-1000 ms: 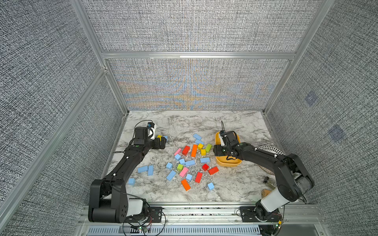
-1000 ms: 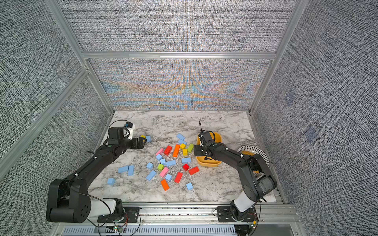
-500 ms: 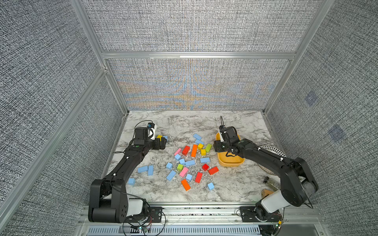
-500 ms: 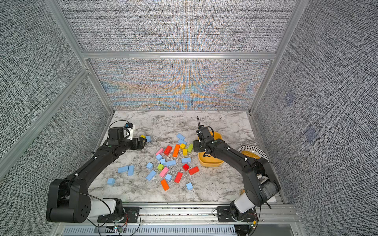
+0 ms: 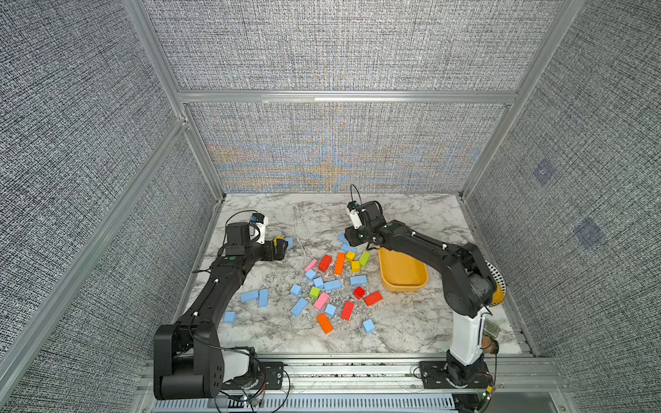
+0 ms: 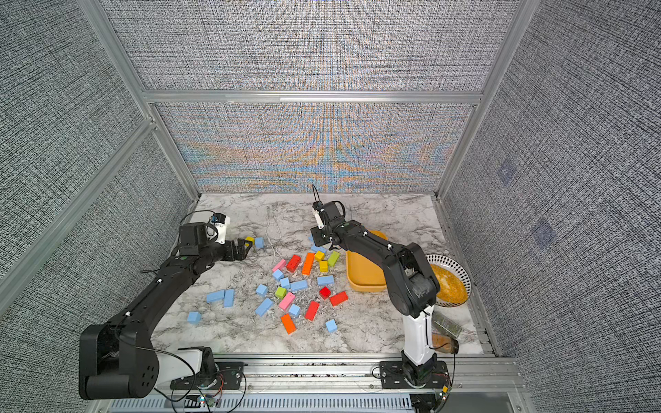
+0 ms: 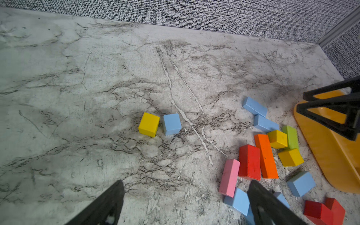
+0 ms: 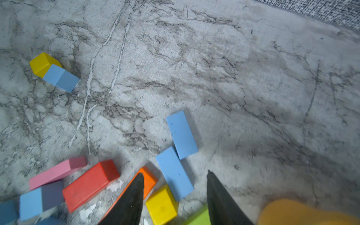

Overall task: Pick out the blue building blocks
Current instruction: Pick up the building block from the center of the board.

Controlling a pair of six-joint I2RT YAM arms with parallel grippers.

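Blue building blocks (image 5: 332, 285) lie scattered on the table (image 5: 411, 321); left gripper (image 7: 186, 181) gapes empty, right gripper (image 8: 174, 173) hangs part-open, empty, over two blue bricks (image 8: 169, 163), where we risk nipping the adjoining yellow cube (image 8: 161, 204) too.

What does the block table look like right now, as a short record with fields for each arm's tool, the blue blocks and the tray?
left tool: open, empty, near a blue cube beside a yellow cube
right tool: open, empty, over two blue bricks
blue building blocks: scattered on the marble table among other colours
yellow tray: beside the blocks; no block seen in its visible part
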